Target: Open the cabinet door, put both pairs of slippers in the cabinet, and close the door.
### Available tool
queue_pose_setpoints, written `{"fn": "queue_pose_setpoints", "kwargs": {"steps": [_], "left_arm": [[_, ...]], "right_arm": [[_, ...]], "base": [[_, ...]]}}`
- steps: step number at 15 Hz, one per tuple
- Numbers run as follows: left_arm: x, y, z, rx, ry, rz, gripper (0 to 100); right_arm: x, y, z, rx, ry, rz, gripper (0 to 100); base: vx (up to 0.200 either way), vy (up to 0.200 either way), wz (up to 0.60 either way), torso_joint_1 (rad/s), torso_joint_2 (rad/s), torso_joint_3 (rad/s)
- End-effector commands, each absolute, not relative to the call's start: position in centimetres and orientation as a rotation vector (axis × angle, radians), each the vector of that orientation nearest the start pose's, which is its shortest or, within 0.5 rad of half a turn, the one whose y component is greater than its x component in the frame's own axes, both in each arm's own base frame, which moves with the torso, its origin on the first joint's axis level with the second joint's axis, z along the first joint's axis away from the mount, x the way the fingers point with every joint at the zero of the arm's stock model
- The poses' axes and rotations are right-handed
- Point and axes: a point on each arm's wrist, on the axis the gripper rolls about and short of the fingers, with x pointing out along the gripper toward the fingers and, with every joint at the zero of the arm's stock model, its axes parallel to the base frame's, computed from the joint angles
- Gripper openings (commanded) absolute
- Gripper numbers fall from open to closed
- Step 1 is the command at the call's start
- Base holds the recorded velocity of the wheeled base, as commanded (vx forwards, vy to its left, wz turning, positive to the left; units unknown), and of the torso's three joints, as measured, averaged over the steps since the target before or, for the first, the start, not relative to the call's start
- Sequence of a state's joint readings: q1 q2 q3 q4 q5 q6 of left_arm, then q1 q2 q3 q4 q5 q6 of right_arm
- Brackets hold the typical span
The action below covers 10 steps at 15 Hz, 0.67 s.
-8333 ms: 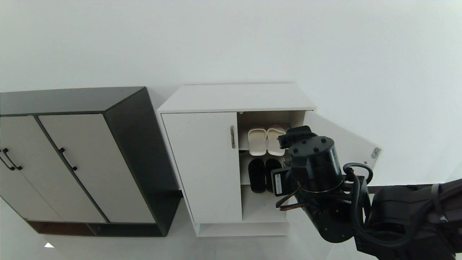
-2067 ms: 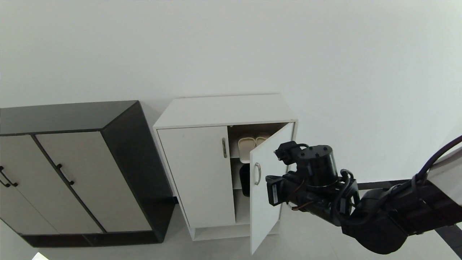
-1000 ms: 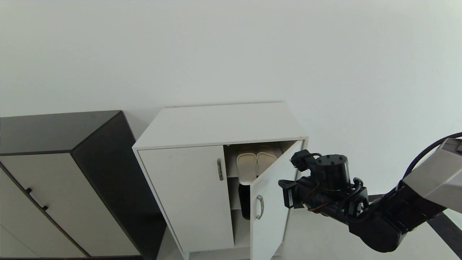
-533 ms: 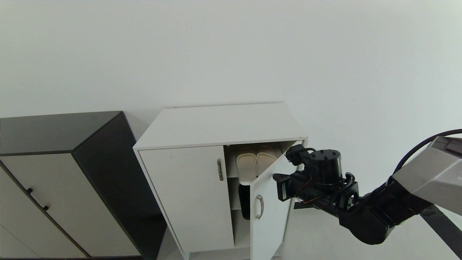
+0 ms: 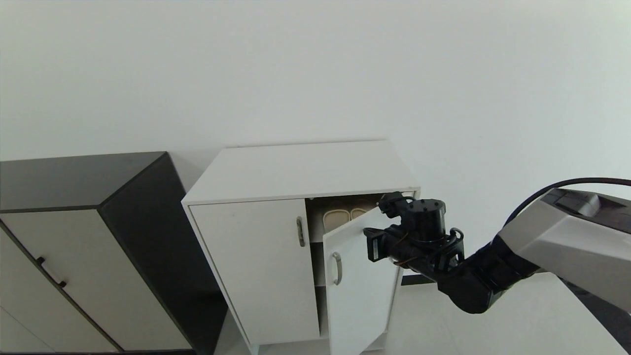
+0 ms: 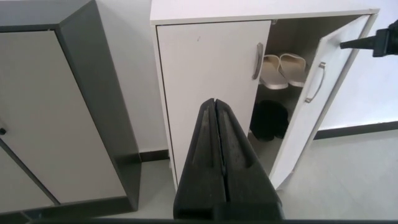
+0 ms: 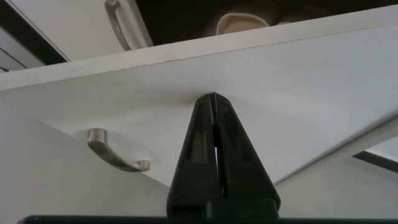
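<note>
From my seat, the white wall point(image 5: 315, 69) fills the back of the head view. Against it stand a dark cabinet point(image 5: 74, 177) with pale doors and, just beside it on its right, the white cabinet point(image 5: 300, 170).

The cabinet's left door point(image 5: 256, 266) is shut. Its right door point(image 5: 362, 291) stands ajar, swung partway out from the hinge side.

My right gripper point(image 7: 215, 102) is clenched with nothing between its fingers. Its tip is pressed flat against the outer face of the right door, near the top edge and above the door handle point(image 5: 336, 268). The right wrist view gives me that contact close up; the head view mostly shows the back of the wrist.

My left gripper point(image 6: 215, 106) is also clenched and empty, hanging well apart from the cabinet and pointing at the left door.

Through the gap, the head view gives me the cream slippers point(image 5: 340, 215) side by side on the upper shelf. The left wrist view looks in from lower down and adds the black slippers point(image 6: 269, 119) on the shelf beneath them. The left door's handle point(image 5: 299, 231) sits at its inner edge, near the gap.
</note>
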<state>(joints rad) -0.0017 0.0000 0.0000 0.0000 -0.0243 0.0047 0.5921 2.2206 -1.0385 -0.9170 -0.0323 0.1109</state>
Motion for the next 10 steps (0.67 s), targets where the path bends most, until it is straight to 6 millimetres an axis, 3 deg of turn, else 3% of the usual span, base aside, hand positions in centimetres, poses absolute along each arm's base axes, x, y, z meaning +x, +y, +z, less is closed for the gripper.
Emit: {"fn": "queue_pose_setpoints", "kwargs": {"steps": [1,10], "left_arm": [[-2.3,-0.1,7.5,0.005,0.0,-0.026,0],[-2.3,-0.1,7.5,0.005,0.0,-0.026,0]], "right_arm": [[36.1,23.4,6.9,0.025,0.29,0.526,0],[39.4,23.3,5.4,0.038,0.264,0.488,0]], "base": [[0.0,0.0,0.0,0.0,0.0,0.0],[0.0,0.0,0.0,0.0,0.0,0.0]]}}
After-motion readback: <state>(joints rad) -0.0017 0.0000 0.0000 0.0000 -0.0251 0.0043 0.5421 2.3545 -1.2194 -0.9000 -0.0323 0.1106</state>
